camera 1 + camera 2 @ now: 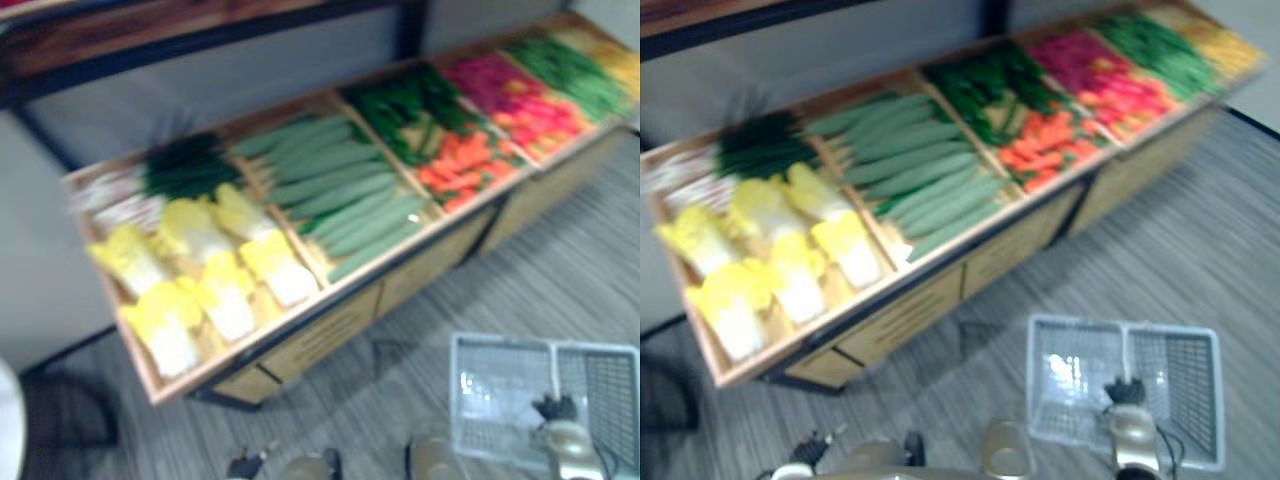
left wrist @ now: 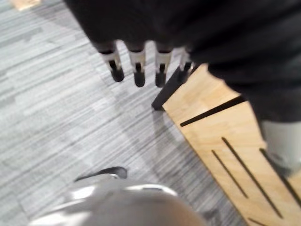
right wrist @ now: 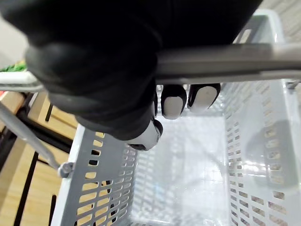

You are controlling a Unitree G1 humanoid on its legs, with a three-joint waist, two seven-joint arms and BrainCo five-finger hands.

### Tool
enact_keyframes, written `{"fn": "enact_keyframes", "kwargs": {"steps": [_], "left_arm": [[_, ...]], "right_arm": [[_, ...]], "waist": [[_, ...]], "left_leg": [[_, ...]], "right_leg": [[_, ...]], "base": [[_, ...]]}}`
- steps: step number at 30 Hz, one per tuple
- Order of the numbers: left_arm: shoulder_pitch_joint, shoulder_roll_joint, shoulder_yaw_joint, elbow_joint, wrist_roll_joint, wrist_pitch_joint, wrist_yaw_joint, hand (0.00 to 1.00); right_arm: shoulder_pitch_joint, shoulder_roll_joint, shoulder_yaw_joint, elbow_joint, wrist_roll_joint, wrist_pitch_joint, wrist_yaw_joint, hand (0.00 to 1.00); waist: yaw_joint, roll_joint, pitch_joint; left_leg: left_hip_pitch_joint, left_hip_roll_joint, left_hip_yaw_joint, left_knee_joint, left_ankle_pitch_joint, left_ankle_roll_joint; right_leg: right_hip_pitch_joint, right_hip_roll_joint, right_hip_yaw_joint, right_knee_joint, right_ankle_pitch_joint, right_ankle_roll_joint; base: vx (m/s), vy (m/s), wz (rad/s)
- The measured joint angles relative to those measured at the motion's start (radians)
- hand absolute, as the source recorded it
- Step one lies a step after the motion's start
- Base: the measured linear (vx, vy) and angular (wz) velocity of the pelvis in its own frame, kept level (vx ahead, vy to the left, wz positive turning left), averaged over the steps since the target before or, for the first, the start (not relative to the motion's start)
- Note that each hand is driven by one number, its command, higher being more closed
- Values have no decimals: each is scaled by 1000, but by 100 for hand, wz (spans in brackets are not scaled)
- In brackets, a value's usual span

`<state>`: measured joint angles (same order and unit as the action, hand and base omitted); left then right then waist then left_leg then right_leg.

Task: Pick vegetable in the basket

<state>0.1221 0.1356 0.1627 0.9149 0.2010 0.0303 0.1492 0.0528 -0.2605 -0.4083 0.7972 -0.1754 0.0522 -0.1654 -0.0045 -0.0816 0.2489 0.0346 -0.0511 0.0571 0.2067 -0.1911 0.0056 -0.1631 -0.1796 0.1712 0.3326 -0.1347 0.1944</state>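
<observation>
Right hand [image 3: 117, 80] curled round the handle [image 3: 225, 61] of the basket [image 3: 249, 165], left hand [image 2: 137, 61] straight-fingered, empty — cucumbers [image 1: 340, 195] ahead of it likely stiff, light — grip mid-length.

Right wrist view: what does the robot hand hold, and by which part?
The right robot hand is curled round the handle of the basket. The left robot hand holds nothing, fingers straight.

Honestly can't tell what the pink-red stuff [image 1: 490, 80] or the white bits [image 1: 105, 195] at the other end of the produce stand [image 1: 330, 330] are. The yellow heap [image 1: 612, 52] runs off the edge. The right hand [image 3: 94, 70] wraps over a stretch of the basket handle [image 3: 225, 63], hiding it.
</observation>
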Motion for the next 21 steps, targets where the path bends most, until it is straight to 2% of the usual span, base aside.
{"fn": "enact_keyframes", "kwargs": {"steps": [1, 2, 3, 4, 5, 6, 7, 9, 13, 16, 19, 21], "left_arm": [[-16, -14, -9, 7, -2, 2, -2, 0], [-9, -24, -10, 1, -2, 0, -2, 0], [-13, -35, -10, 2, -2, 1, -2, 0], [-15, -41, -9, 3, -2, 1, -2, 0], [-15, -41, -8, 4, -2, 1, -3, 0], [-4, -40, -3, 5, -2, 2, -3, 0], [0, -42, -2, 6, -2, 2, -5, 0], [1, -42, 9, 19, -2, 2, -5, 0], [12, -43, 81, 31, -2, 4, -4, 0], [-3, -32, 79, 32, -2, 4, -4, 0], [-11, -32, 57, 16, -2, 4, -5, 0], [-25, -25, 32, -33, -4, 4, -3, 0]], "right_arm": [[-18, -11, -14, 46, 0, 9, 2, 100], [-21, -17, -13, 41, -2, 7, 2, 100], [-31, -17, -13, 45, -1, 5, 3, 100], [-30, -13, -14, 47, 0, 8, 4, 100], [-28, -9, -14, 52, 1, 9, 6, 100], [-26, -6, -16, 64, 0, 10, 4, 100], [-17, -7, -16, 64, -2, 10, 6, 100], [-15, -5, -17, 65, -3, 9, 5, 100], [10, 30, -28, 64, -3, 10, 16, 100], [30, 66, -48, 64, -3, 11, 20, 100], [51, 82, -50, 63, -13, 14, 23, 100], [60, 84, -40, 63, -24, 16, 24, 100]], "waist": [[12, 39, -3], [21, 58, -9], [28, 84, 3], [26, 101, 9], [19, 106, 10], [3, 109, 10], [2, 109, 11], [3, 110, 12], [6, 88, 13], [-3, 76, 5], [-19, 75, 3], [-18, 74, 3]], "left_leg": [[-21, 40, -48, 22, -3, -38], [-44, 70, -36, 39, -5, -51], [-68, 122, 45, 66, -13, -101], [-78, 173, 178, 87, -17, -113], [-76, 205, 270, 98, -17, -113], [-58, 251, 413, 104, -14, -110], [-40, 266, 462, 90, 13, -104], [-22, 262, 450, 50, 53, -90], [-27, 226, 443, 39, 45, -76], [-51, 190, 409, 29, 50, -66], [-51, 153, 384, 25, 50, -39], [-48, 128, 390, 20, 40, -24]], "right_leg": [[3, 18, -64, 48, -17, -24], [13, 29, -98, 37, -30, -45], [30, 37, -147, 30, -42, -66], [50, 37, -187, 28, -49, -78], [65, 33, -214, 26, -54, -86], [95, 23, -261, 18, -58, -93], [113, 14, -289, 16, -62, -96], [115, 4, -310, 30, -79, -90], [138, -41, -338, 18, -73, -72], [137, -75, -372, -1, -65, -47], [178, -105, -409, -54, -39, -14], [177, -130, -408, -52, -31, 1]], "base": [[183, -430, 136], [141, -441, 129], [66, -354, 104], [30, -280, 101], [35, -243, 109], [33, -160, 98], [24, -109, 83], [-29, 14, 42], [-35, 100, 24], [16, 96, 40], [46, 119, 33], [50, 170, 2]]}}
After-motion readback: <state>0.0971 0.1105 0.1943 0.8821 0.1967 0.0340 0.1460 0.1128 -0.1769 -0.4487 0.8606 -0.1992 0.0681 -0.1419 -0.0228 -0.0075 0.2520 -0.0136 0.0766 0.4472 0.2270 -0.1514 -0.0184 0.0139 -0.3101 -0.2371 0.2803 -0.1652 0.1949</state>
